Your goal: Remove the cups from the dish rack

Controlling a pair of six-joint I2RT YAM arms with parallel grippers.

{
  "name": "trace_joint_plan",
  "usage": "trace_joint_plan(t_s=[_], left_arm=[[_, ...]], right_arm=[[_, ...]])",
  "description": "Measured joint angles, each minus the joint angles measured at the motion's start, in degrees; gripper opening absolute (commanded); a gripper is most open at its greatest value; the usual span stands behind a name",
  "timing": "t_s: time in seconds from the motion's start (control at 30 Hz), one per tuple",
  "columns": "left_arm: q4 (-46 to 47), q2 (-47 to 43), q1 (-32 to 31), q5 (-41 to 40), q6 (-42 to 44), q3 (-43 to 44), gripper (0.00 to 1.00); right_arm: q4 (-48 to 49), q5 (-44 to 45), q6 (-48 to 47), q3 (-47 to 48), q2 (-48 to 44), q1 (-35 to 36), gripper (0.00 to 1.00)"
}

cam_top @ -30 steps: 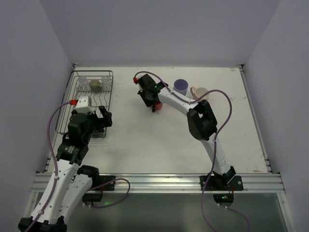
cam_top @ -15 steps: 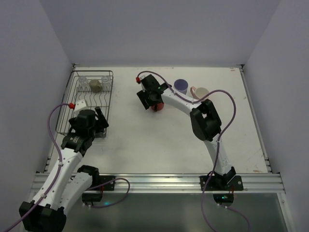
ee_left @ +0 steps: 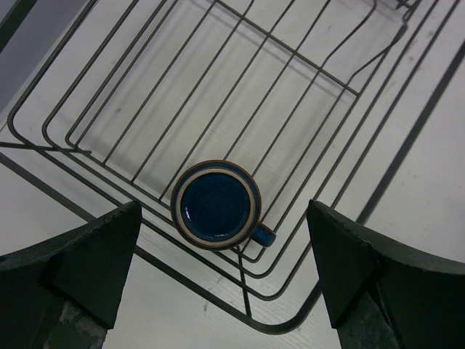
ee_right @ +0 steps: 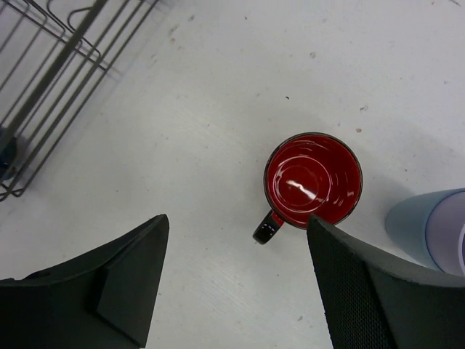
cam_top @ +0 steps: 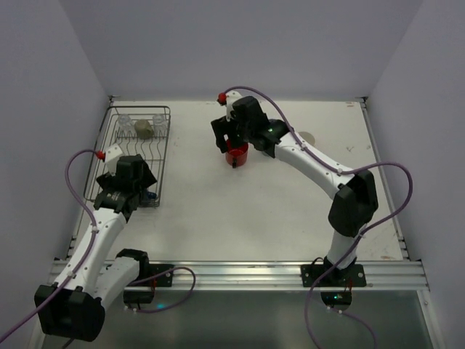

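The dish rack [cam_top: 109, 156] of dark wire stands at the table's left. At its far end are two clear glasses [cam_top: 125, 123] and a beige-olive mug [cam_top: 144, 129]. A dark blue cup [ee_left: 216, 203] sits upright in the rack's [ee_left: 290, 94] near corner. My left gripper [ee_left: 225, 269] hangs open above it, not touching. The red mug [ee_right: 313, 179] stands upright on the bare table, seen also from above [cam_top: 237, 155]. My right gripper [ee_right: 240, 276] is open over it, apart from it. A lavender tumbler [ee_right: 436, 229] stands beside the red mug.
The right arm [cam_top: 312, 163] stretches across the table's back and hides the lavender tumbler in the top view. A rim [cam_top: 308, 136] of another cup peeks out behind it. The rack's corner [ee_right: 51, 80] shows at the right wrist view's upper left. Walls close the table on three sides.
My right gripper has opened and let go of the red mug, which now stands free, and that arm has swung back. The left gripper has shifted over the rack's near corner.
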Motion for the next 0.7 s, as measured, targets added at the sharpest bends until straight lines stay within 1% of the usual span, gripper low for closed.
trace_joint_plan(t_s=[0.2,0.27,0.53,0.7], left_arm=[[0.15,4.55,7.63,4.9,0.59,0.02,0.99],[0.15,5.84,9.11,6.29,1.36,0.13,0.99],[0.92,12.33,9.27,10.95,3.34,2.16,0.98],[1.49,15.74,9.27,11.91,3.61,2.4,0.94]], right_arm=[[2.47,-2.36,1.36,-4.66,-6.64,0.0,0.79],[2.8,-3.1,1.68,-5.75,-7.87,0.02,0.79],[4.04,-5.99,2.84,-7.04,-8.7,0.33,0.79],[4.59,-6.21,2.97,-7.04,-8.72,0.96,0.79]])
